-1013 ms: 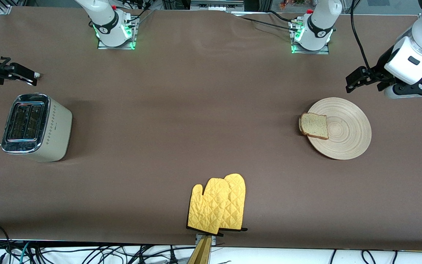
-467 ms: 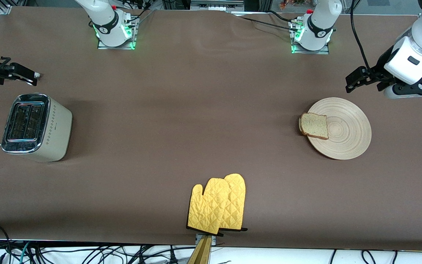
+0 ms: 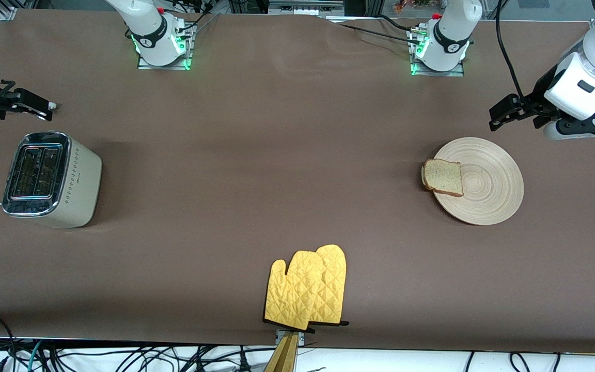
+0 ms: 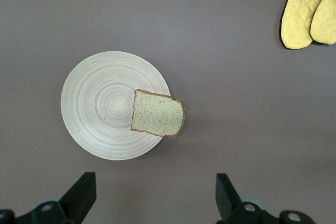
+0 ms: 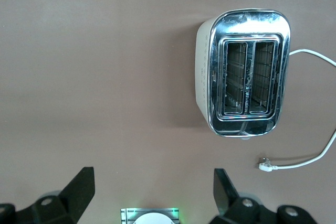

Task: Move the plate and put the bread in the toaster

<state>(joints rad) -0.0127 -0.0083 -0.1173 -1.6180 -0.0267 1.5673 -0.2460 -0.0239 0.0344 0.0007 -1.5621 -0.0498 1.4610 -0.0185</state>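
Observation:
The light-wood plate (image 3: 488, 181) lies toward the left arm's end of the table. The bread (image 3: 442, 177) rests on its rim, on the side toward the right arm's end, and overhangs it slightly. In the left wrist view the plate (image 4: 100, 103) and bread (image 4: 157, 120) show from above. My left gripper (image 3: 500, 113) hangs open and empty over bare table just off the plate's rim. The cream toaster (image 3: 52, 178) stands at the right arm's end, and both of its slots (image 5: 249, 77) have nothing in them. My right gripper (image 3: 44, 109) hovers open and empty over the table beside it.
A pair of yellow oven mitts (image 3: 308, 292) lies at the table edge nearest the front camera, midway between the two ends. The toaster's white cord (image 5: 310, 161) trails loose on the cloth. Both arm bases (image 3: 160, 44) stand along the table's edge farthest from the front camera.
The left arm's hand has stayed practically still above the table. The right arm, plate, bread and toaster have not moved.

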